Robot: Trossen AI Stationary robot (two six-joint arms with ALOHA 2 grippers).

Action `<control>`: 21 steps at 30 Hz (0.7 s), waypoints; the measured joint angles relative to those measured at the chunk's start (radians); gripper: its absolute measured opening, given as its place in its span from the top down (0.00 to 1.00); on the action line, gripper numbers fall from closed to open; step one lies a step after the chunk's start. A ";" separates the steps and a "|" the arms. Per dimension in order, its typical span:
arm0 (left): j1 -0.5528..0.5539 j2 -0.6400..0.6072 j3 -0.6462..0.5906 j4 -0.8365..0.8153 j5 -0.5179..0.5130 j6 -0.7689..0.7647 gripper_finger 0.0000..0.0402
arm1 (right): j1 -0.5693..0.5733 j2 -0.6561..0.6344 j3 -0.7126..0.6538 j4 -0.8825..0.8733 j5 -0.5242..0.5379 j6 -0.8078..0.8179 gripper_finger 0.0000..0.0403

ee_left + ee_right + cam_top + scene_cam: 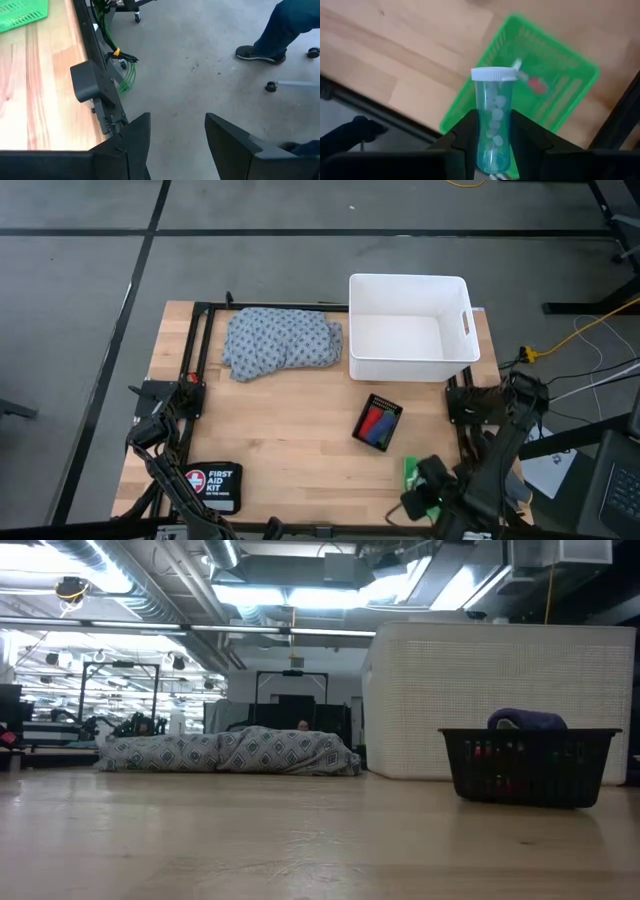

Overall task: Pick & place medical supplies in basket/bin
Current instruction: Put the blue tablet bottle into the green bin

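Your right fingers [492, 145] are grasping a clear teal pill bottle [492, 120] with white cap and pale tablets inside, held above the green tray [540, 95]. Your left fingers [175, 142] stand released, beyond the tabletop [35, 95] edge.

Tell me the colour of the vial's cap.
White cap on a translucent teal vial; clearest in the right wrist view.

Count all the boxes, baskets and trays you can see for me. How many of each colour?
White tub: 1
Black mesh tray: 1
Green tray: 1
Total: 3
The right tool holds a pill bottle above the green one.
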 joint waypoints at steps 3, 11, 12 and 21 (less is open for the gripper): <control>0.001 0.000 0.000 0.009 -0.001 0.004 0.54 | 0.040 0.026 -0.019 0.049 -0.007 0.054 0.76; 0.011 0.000 0.000 0.023 0.001 0.011 0.54 | 0.052 0.084 -0.094 0.163 -0.025 0.058 0.75; 0.013 0.000 0.000 0.023 0.001 0.010 0.54 | 0.050 0.084 -0.107 0.168 -0.027 0.055 0.74; 0.014 0.000 0.000 0.026 0.019 0.024 0.54 | 0.048 0.084 -0.159 0.235 -0.027 0.049 0.67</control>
